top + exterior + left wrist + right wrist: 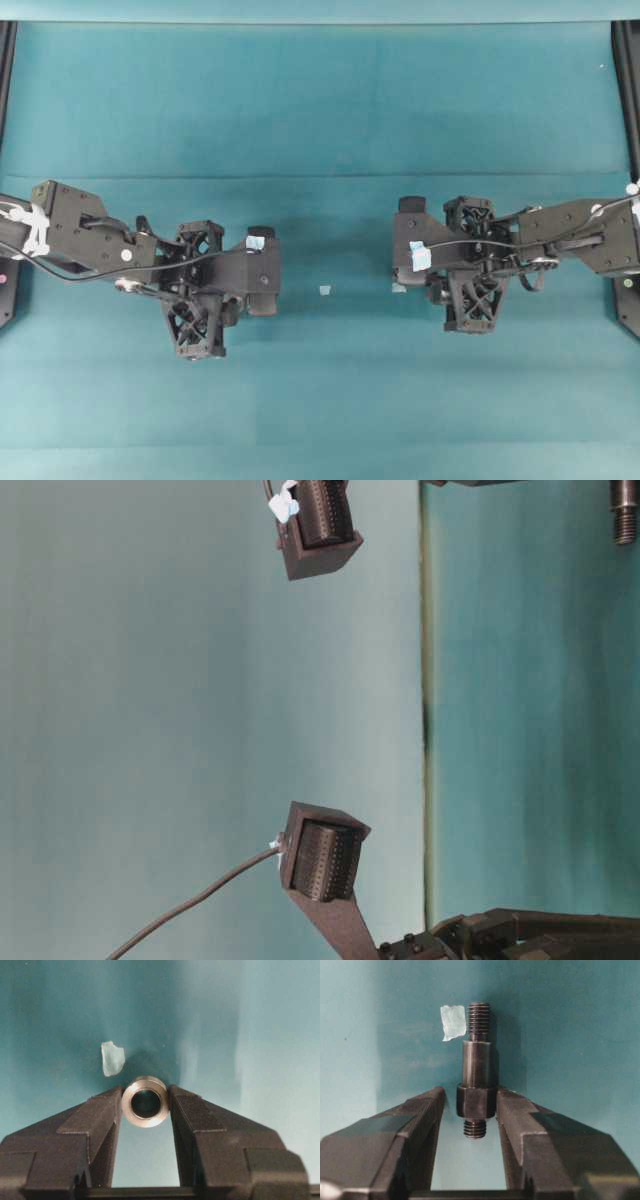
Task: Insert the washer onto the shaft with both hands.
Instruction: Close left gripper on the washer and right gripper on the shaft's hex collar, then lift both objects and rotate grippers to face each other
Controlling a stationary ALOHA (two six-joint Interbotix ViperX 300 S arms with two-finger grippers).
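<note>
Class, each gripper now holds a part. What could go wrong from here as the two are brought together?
1. The washer is pinched only at the tips of the left gripper; a nudge could pop it out.
2. The right gripper grips the shaft just on its hex collar, so it may tilt on contact.
3. The hole looks small, so slight misalignment would jam the threaded tip.

Robotics lab: teal mat (320, 110), mounted arms.

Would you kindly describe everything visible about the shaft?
The shaft is a small dark metal rod with steps: a threaded tip at the far end, a smooth round section, a wider block-like collar, and a short threaded stub nearest the camera. It points away from the wrist, over the teal cloth. The right gripper clamps its collar from both sides.
</note>
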